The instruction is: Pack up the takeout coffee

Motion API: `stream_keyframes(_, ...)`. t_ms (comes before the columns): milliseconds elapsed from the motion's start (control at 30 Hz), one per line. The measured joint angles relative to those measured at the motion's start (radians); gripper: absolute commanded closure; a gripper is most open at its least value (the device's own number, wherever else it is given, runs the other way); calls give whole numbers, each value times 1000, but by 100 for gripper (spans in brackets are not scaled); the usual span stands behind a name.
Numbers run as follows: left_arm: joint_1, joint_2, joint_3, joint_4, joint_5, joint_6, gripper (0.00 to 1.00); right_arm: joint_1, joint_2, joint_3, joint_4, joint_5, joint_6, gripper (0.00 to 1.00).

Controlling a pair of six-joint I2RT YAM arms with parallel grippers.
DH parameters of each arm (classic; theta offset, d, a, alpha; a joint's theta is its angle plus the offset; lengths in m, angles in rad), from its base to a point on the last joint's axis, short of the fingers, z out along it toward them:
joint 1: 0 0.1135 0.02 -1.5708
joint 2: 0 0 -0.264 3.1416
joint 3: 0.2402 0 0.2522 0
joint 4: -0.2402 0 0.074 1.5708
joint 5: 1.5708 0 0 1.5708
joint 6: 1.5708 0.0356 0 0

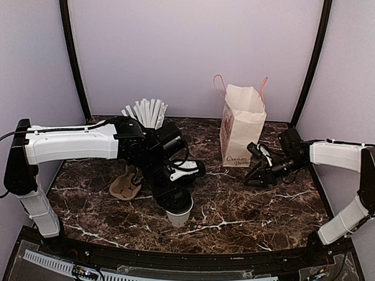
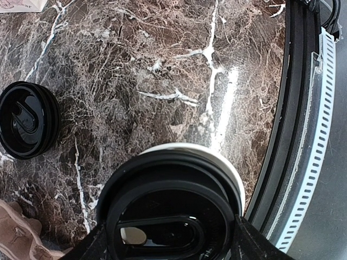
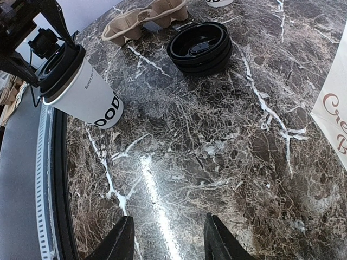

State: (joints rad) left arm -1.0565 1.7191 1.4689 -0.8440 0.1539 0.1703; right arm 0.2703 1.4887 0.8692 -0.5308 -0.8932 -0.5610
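A dark, white-veined marble table [image 1: 253, 212] carries a tall, creased paper bag [image 1: 241, 127]. Front-left of the bag, the takeout coffee [image 1: 180, 216], a tapered white paper cup, stands upright with its glossy black dome lid up and its lettering partly cut off. The left gripper [image 1: 175, 201] clasps the lid. The right gripper [image 3: 169, 219], just before the bag, gapes empty.

The overhead camera, fixed above and behind the arm bases, faces the far wall and takes in the whole table [image 1: 253, 212], bag [image 1: 241, 127] included. The left wrist camera looks almost straight down from very close onto the cup [image 2: 168, 197], with the table's near edge running down the right of its frame. The right wrist camera sits low over the right of the table, angled leftward across the marble. The wrist views overlap on the cup, lids [image 3: 200, 46] and carrier [image 3: 143, 21], and each catches an edge of the bag.
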Motion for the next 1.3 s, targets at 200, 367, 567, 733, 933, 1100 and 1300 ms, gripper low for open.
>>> stream_keyframes(200, 0, 0, 0, 0, 9, -7, 30, 0, 0, 0, -1, 0, -4, 55)
stream_keyframes(367, 0, 0, 0, 1, 15, -11, 30, 0, 0, 0, -2, 0, -5, 55)
stream_keyframes(567, -1, 5, 0, 6, 18, -18, 31, 0, 0, 0, -3, 0, -6, 55)
stream_keyframes(733, -11, 13, -4, 21, 5, -22, 30, 0, 0, 0, -7, 0, -7, 55)
stream_keyframes(933, -37, 19, -4, 38, -5, -23, 31, 0, 0, 0, -10, 0, -7, 55)
stream_keyframes(1100, -50, 21, -4, 42, -19, -22, 31, 0, 0, 0, -14, 0, -7, 55)
stream_keyframes(1300, -53, 21, -3, 34, -35, -11, 30, 0, 0, 0, -16, -4, -7, 55)
